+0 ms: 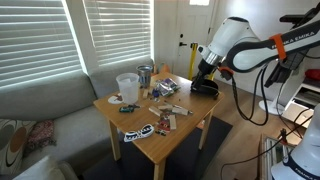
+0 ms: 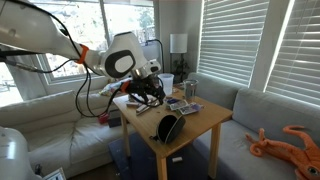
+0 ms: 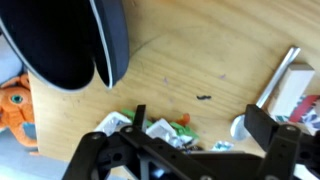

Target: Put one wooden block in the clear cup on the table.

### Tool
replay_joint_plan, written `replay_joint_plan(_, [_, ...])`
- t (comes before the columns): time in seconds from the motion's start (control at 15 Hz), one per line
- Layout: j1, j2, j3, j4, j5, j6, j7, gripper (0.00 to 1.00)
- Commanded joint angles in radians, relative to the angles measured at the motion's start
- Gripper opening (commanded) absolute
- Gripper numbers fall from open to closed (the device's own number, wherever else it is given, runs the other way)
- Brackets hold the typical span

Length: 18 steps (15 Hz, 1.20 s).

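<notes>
The claw (image 3: 197, 118) stands wide open with nothing in it. In the wrist view its two dark fingers (image 3: 262, 124) are spread far apart, and bare wood and a few small scraps show between them. It hangs just above the worktop (image 3: 200, 50), not touching anything that can be made out. In an exterior view the claw (image 1: 204, 84) is over one edge of the worktop (image 1: 185, 125), at the end of the white arm (image 1: 235, 45).

Near the claw lies a black rounded thing with a pale rim (image 3: 80, 40); what it is cannot be told. In an exterior view it sits near the front edge (image 2: 170, 128). A white and silver item (image 3: 290, 85) lies by the finger on the other side. An orange soft toy (image 3: 12, 100) shows past the worktop's edge.

A litter of small things (image 1: 165, 98) lies around the middle of the worktop; a pale wooden block is among them.

The clear cup (image 1: 127, 87) stands upright at the far corner from the claw, well apart from it. A silver can (image 1: 146, 73) stands just beside it. Stickers (image 1: 138, 131) lie flat on the front corner. A grey sofa (image 1: 40, 110) runs along behind.
</notes>
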Motion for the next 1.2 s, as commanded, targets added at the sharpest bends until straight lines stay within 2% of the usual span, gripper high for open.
replay_joint_plan(0.0, [0.083,0.020,0.020,0.098,0.026,-0.047,-0.123,1.00])
replay_joint_plan(0.27, [0.149,0.137,0.047,0.159,0.002,-0.029,-0.231,1.00])
replay_joint_plan(0.33, [0.144,0.163,0.055,0.165,-0.010,-0.033,-0.225,1.00])
replay_joint_plan(0.4, [0.137,0.085,0.056,0.117,0.008,-0.026,-0.188,1.00])
replay_joint_plan(0.73, [0.134,0.165,0.066,0.151,0.003,-0.023,-0.211,1.00])
replay_joint_plan(1.0, [0.154,0.246,0.077,0.229,0.069,0.019,-0.211,1.00])
replay_joint_plan(1.13, [0.148,0.285,0.092,0.283,0.080,0.016,-0.163,1.00])
